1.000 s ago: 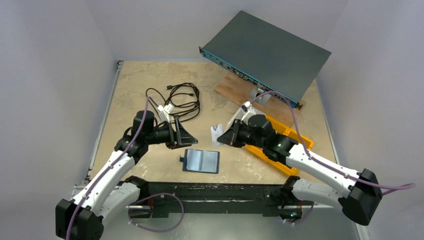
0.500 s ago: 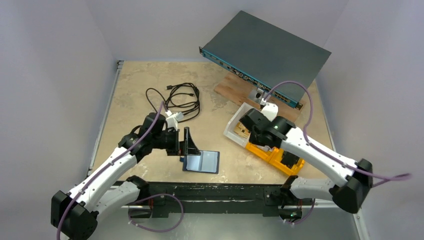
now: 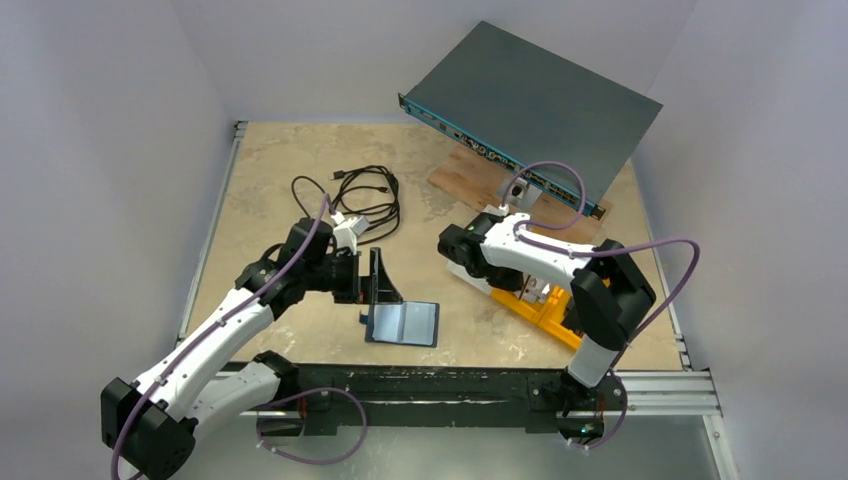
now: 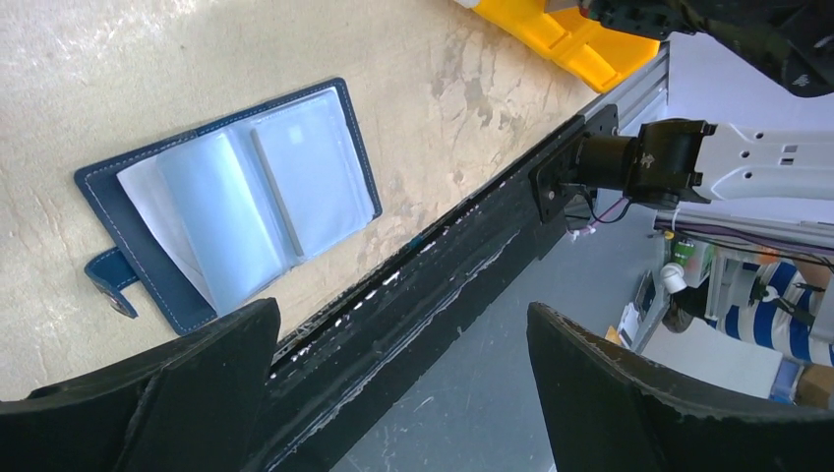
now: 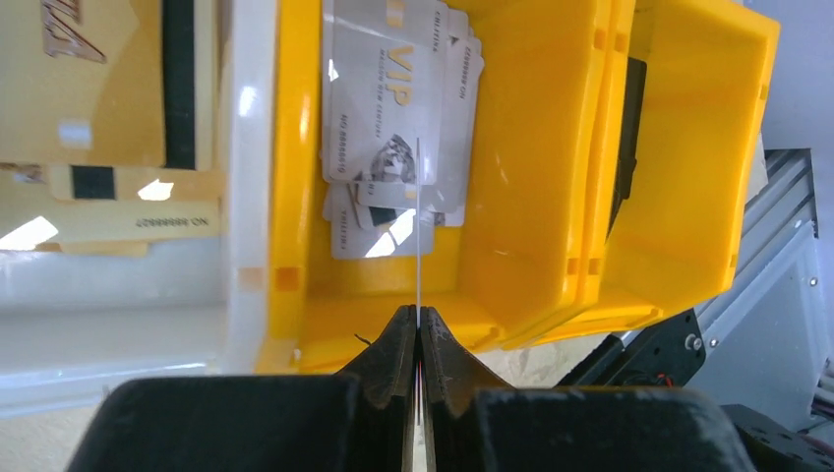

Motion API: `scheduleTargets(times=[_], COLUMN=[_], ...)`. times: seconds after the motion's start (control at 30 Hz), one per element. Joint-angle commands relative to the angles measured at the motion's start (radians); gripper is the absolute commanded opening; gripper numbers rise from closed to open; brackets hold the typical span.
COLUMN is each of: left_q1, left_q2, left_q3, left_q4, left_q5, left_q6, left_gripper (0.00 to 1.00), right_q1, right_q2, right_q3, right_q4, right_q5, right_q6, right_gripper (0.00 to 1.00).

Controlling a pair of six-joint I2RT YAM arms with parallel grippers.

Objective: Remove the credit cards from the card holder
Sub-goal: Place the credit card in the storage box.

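Observation:
The card holder (image 3: 403,322) lies open and flat near the table's front edge, dark navy outside. In the left wrist view it (image 4: 236,197) shows light blue clear sleeves and a snap tab at its left. My left gripper (image 3: 380,285) hovers just left of and above it, open and empty (image 4: 403,334). My right gripper (image 3: 468,258) is over the bins, shut (image 5: 418,313) on a thin card (image 5: 418,226) seen edge-on and held upright above the yellow bin (image 5: 521,197). Several silver VIP cards (image 5: 393,98) lie in that bin.
A white bin (image 5: 246,147) beside the yellow bin (image 3: 548,308) holds gold cards (image 5: 89,79). A coiled black cable (image 3: 355,195) lies at the back left. A dark rack unit (image 3: 530,100) rests tilted on a wooden board (image 3: 478,180). A black rail (image 4: 472,256) runs along the front edge.
My right gripper swung from beside the card holder back over the bins, moving lower. My left gripper stayed close to the open card holder.

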Motion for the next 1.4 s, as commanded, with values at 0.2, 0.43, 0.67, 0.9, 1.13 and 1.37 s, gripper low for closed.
scheduleTargets(times=[0.2, 0.43, 0.67, 0.9, 1.13, 1.37], left_q1=[-0.001, -0.001, -0.002, -0.003, -0.028, -0.164], left_q2=[0.032, 0.057, 0.092, 0.115, 0.144, 0.209], left_q3=[0.085, 0.090, 0.093, 0.100, 0.098, 0.099], left_q4=[0.014, 0.014, 0.029, 0.026, 0.014, 0.027], left_q5=[-0.035, -0.054, -0.046, -0.058, -0.107, -0.253], left_q6=[0.003, -0.011, -0.026, -0.027, -0.024, -0.061], left_gripper=[0.97, 0.97, 0.97, 1.00, 1.00, 0.91], right_q1=[-0.056, -0.075, -0.083, -0.079, -0.057, -0.035], right_q2=[0.106, 0.120, 0.134, 0.105, -0.067, -0.312], right_q3=[0.074, 0.040, 0.034, 0.092, 0.074, -0.047], right_q4=[-0.052, -0.051, -0.064, -0.051, 0.191, 0.572], right_q5=[0.112, 0.163, 0.194, 0.178, 0.010, -0.297], right_q6=[0.006, 0.003, 0.017, -0.046, -0.296, -0.493], right_gripper=[0.00, 0.00, 0.16, 0.44, 0.49, 0.63])
